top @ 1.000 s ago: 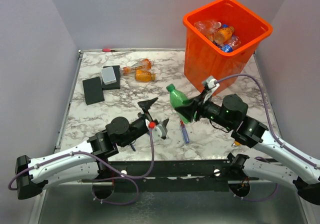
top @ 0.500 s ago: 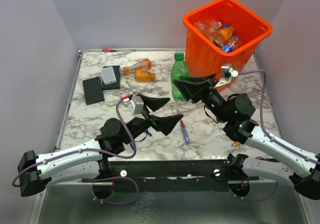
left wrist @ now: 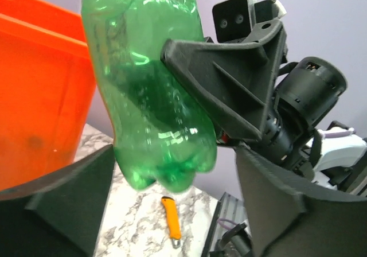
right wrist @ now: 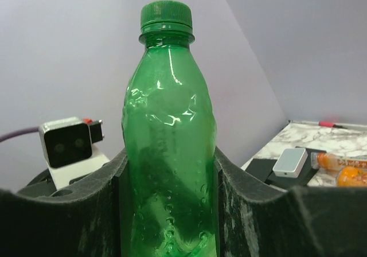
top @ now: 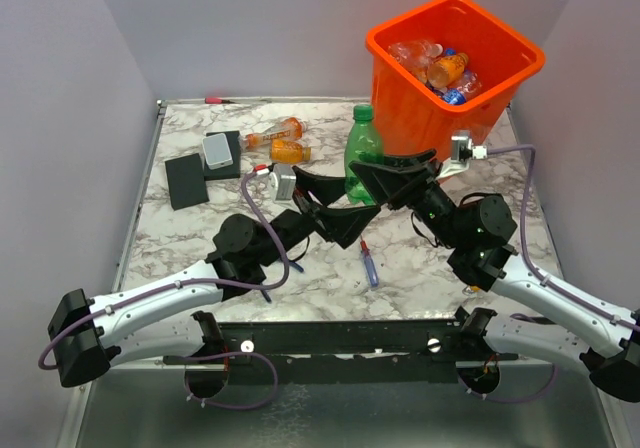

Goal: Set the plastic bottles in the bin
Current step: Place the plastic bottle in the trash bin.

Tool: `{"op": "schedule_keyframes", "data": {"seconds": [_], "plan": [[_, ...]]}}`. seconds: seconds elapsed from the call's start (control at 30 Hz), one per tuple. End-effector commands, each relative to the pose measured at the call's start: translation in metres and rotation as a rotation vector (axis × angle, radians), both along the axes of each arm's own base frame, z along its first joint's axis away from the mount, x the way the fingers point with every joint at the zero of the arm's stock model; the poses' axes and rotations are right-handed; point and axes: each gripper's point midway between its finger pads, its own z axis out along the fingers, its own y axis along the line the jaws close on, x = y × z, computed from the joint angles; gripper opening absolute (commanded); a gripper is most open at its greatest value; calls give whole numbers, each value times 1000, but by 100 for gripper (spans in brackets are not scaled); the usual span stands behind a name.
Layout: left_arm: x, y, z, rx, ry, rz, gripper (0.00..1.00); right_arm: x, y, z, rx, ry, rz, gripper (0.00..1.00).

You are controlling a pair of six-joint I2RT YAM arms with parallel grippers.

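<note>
Well left of the orange bin (top: pixel 410 118), a flat black pad (top: pixel 187 181) lies on the marble tabletop (top: pixel 200 238). Just beside it, a second black pad (top: pixel 230 167) carries a small grey box (top: pixel 217 149). A red marker (top: pixel 214 99) lies along the far table edge, also well left of the bin. Closer to the bin, two orange bottles (top: pixel 290 152) lie on their sides, near each other. The left gripper (left wrist: pixel 175 154) reaches toward the bin's near-left side with jaws spread wide and has hold of nothing. Its fingers (left wrist: pixel 63 205) stand either side of the base of a green bottle (top: pixel 362 158). A gap shows on one side; on the other I cannot tell touch from near miss. The green bottle is upright, cap up, lifted off the marble just left of the bin and not yet over the rim. A blue-and-red screwdriver (top: pixel 368 264) lies flat on the tabletop, nearer the arm bases than the bin. The right gripper (right wrist: pixel 170 156) is clamped on the green bottle's middle, fingers (right wrist: pixel 86 211) pressed against both flanks. The bin stands at the far right corner with a heap of clear and orange bottles (top: pixel 440 68) inside. A small orange tool (left wrist: pixel 170 218) lies on the marble near the bin, seen whole only from the left wrist.
</note>
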Motion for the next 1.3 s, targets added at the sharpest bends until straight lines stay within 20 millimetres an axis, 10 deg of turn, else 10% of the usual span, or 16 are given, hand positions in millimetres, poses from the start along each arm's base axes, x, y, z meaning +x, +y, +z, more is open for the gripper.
{"op": "schedule_keyframes", "data": {"seconds": [0.0,0.17,0.5,0.7,0.87,1.27], "plan": [[4,-1,7,-15,27,-11,94,-11,8,-16,-42,9,62,32],[4,-8,11,-1,12,-32,96,-11,4,-20,-42,21,49,32],[8,-20,10,17,10,-47,36,-15,7,-27,-74,25,75,35],[12,-13,3,34,4,-3,15,-19,8,-34,-170,57,88,73],[13,-8,-15,90,-7,26,0,-17,0,-33,-276,113,50,85],[15,3,-68,367,-121,88,0,-2,-12,-13,-633,242,-41,90]]}}
